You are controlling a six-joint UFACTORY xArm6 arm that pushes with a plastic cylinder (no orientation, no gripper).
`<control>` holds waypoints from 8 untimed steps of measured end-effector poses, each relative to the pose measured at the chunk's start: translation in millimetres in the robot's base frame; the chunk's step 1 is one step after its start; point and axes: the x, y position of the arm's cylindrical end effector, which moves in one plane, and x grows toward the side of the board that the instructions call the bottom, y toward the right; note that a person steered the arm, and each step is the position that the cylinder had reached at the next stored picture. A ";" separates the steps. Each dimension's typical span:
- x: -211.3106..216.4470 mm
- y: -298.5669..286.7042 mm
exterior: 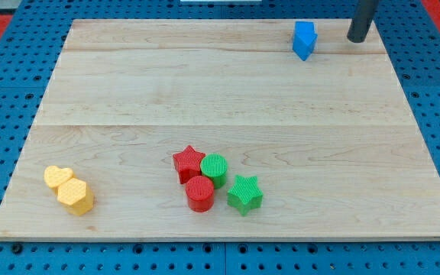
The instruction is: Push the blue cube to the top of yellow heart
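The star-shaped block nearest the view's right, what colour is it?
Green star, plain in the camera view.

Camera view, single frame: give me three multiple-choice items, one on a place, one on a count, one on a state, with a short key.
1. Where on the wooden board is the blue cube?
A. near the view's top right
B. near the view's bottom left
C. in the centre

2. How many green blocks are there?
A. one
B. two
C. three

3. How does my tip stand to the blue cube?
A. pressed on its left face
B. resting on top of it
C. apart from it, on its right

Key:
1 A: the cube sits by the board's top edge, far from the yellow heart at bottom left.
2 B: only a green cylinder and a green star show, beside the red star and red cylinder.
3 C: bare wood shows between rod and cube.
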 end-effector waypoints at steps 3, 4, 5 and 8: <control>-5.0 -103.0; 19.4 -120.0; 42.1 -119.3; 16.3 -221.9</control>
